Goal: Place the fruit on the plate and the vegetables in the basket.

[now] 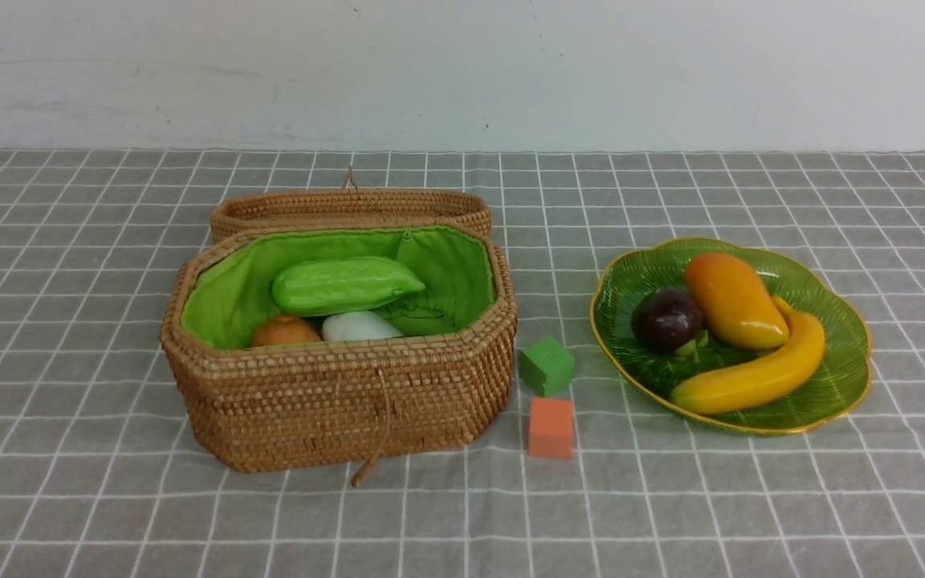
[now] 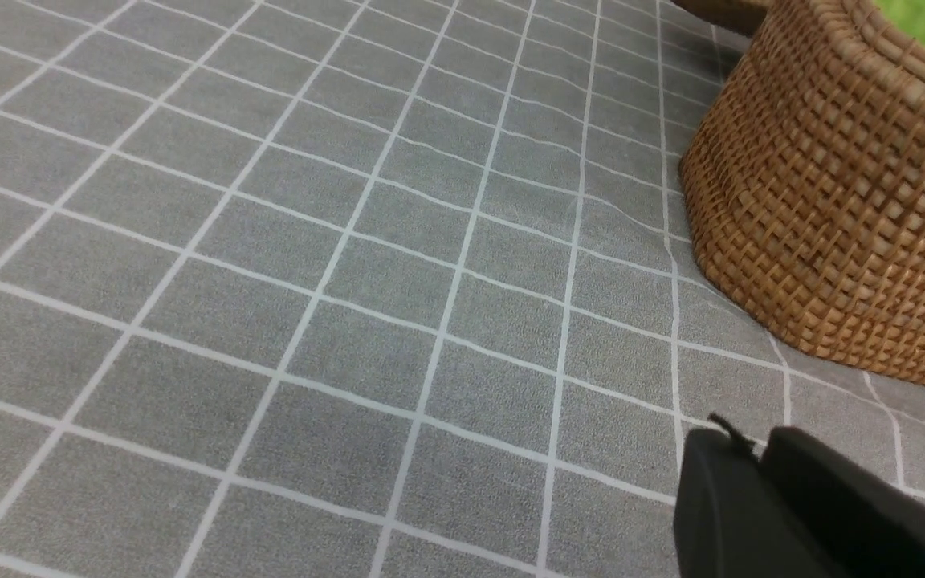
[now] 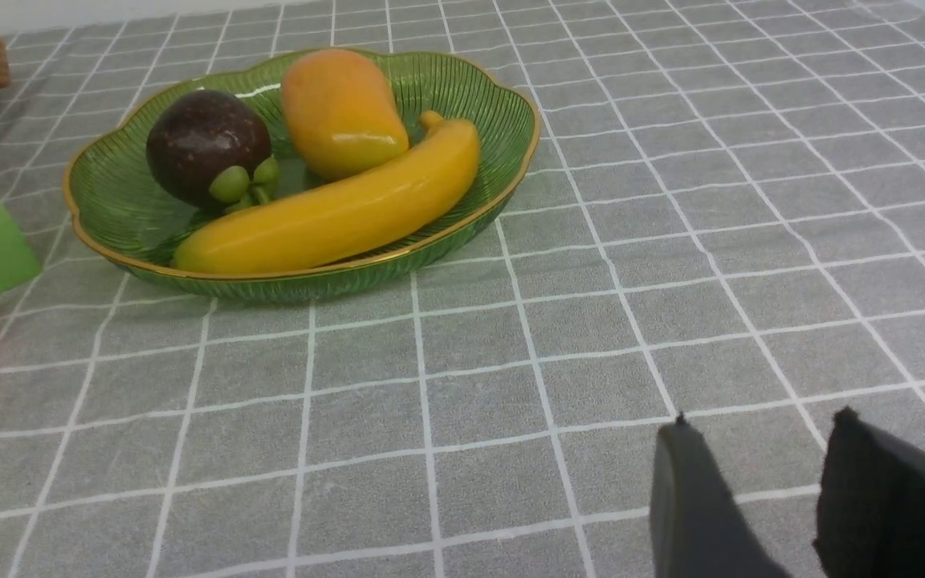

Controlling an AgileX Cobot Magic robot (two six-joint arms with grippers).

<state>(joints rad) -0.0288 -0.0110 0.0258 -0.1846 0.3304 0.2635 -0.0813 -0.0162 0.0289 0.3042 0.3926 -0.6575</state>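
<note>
Boxy orange cube [image 1: 551, 428] beside coarse woven rattan basket [image 1: 350, 401], green-lined.

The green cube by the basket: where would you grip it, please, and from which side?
Probably from straight above, closing on two opposite flat faces of the green cube. It sits turned on the cloth, so the jaws should turn to match. The basket is close on its left and the orange cube just in front, crowding sideways approaches.

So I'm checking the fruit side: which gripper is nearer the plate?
Right. The right gripper hangs over bare cloth beside the plate, jaws apart, holding nothing. The left gripper is by the basket, on the plate's far side.
</note>
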